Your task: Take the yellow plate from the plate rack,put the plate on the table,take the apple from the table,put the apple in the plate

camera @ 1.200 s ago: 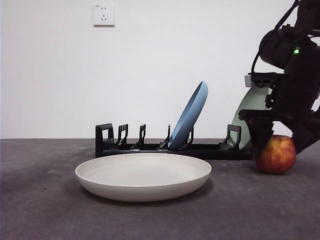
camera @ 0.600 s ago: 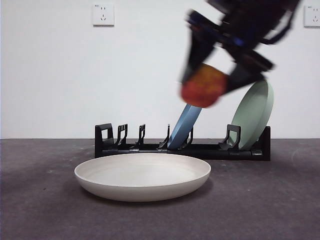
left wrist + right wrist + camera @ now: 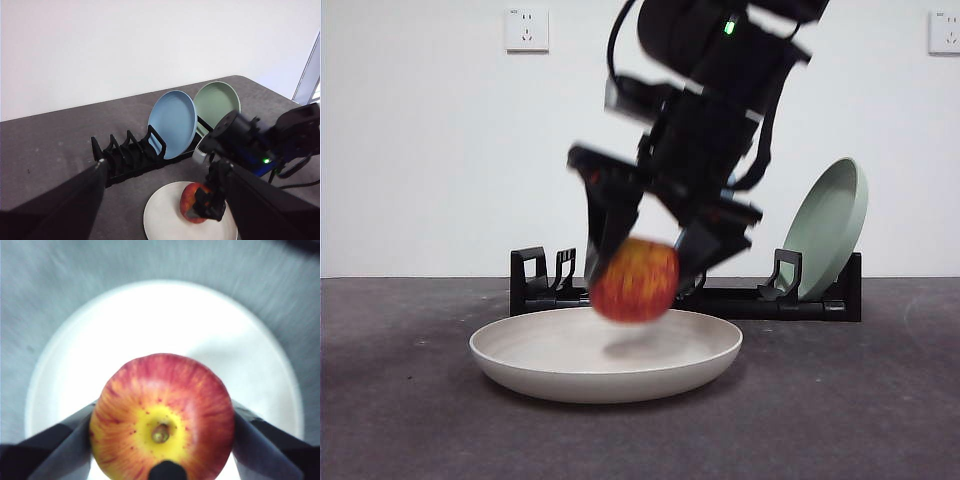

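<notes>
Nearest the front camera, the yellow plate (image 3: 606, 352) lies flat on the counter (image 3: 410, 420), its hollow facing up so it can take the fruit. Just above its inner surface hangs the apple (image 3: 635, 280), clamped on both sides by the right end effector (image 3: 642, 268), which reaches down from above; a faint shadow under the fruit suggests it is not yet touching the plate. Holding it over the middle rather than the rim should keep it from rolling out on release. The right wrist view adds what the front cannot: the apple (image 3: 162, 416) sits stem-up between the jaws, roughly centred over the plate (image 3: 75, 365). Farther back stands the plate rack (image 3: 740, 298), with the sage-green plate (image 3: 825, 228) leaning in its end slot. The blue plate (image 3: 172, 124), hidden behind the arm from the front, shows only in the left wrist view, upright beside the green one. The left end effector (image 3: 165, 200) waits well clear, its jaws spread apart and empty.
</notes>
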You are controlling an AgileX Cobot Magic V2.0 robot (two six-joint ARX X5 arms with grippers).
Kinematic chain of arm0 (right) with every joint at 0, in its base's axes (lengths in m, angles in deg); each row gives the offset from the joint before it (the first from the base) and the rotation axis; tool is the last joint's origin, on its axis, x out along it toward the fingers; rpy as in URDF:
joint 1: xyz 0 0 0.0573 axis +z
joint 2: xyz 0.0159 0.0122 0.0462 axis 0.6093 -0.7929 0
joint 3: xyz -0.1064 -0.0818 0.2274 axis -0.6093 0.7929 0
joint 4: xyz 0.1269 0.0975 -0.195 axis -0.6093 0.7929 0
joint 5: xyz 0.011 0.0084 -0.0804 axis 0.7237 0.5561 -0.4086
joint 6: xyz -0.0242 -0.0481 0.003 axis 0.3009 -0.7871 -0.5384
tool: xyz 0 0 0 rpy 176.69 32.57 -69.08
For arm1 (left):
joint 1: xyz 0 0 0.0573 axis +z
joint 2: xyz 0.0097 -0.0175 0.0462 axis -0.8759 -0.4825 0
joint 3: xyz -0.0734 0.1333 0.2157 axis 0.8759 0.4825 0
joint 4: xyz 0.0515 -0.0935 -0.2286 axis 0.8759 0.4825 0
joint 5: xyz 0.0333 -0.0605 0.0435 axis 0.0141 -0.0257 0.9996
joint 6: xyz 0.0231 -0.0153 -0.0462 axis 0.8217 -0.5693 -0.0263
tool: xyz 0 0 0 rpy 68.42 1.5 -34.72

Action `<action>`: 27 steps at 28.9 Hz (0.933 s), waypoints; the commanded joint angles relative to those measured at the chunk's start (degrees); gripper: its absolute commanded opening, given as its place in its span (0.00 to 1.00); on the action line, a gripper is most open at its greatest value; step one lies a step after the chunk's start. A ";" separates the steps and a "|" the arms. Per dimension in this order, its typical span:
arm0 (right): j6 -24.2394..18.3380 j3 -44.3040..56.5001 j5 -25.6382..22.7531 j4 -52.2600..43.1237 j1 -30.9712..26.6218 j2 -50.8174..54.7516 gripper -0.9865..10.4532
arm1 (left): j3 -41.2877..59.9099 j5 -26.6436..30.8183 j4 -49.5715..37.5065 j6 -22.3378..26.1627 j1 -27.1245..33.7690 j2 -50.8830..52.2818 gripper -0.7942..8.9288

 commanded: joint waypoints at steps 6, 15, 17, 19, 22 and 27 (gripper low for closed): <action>-1.57 -0.04 0.11 0.79 0.46 -4.11 0.19 | 0.07 0.17 0.76 -0.44 0.11 0.02 0.47; -1.57 -0.22 -1.20 1.14 0.44 -4.09 0.56 | 0.07 0.33 1.31 -0.39 0.11 -1.01 0.47; -1.57 -0.42 -1.18 1.20 0.44 -3.69 0.55 | 0.07 0.33 1.44 -0.37 0.11 -1.66 0.47; -1.57 -0.76 -1.20 1.46 0.42 -2.82 0.55 | 0.07 0.33 1.53 -0.35 0.11 -2.51 0.47; -1.57 -0.92 -1.20 1.68 0.42 0.17 0.55 | 0.07 0.42 1.44 -0.11 0.11 -4.04 0.47; -1.64 -0.92 -1.60 4.44 0.35 8.09 0.55 | 0.07 4.02 0.59 2.29 0.11 -7.41 0.47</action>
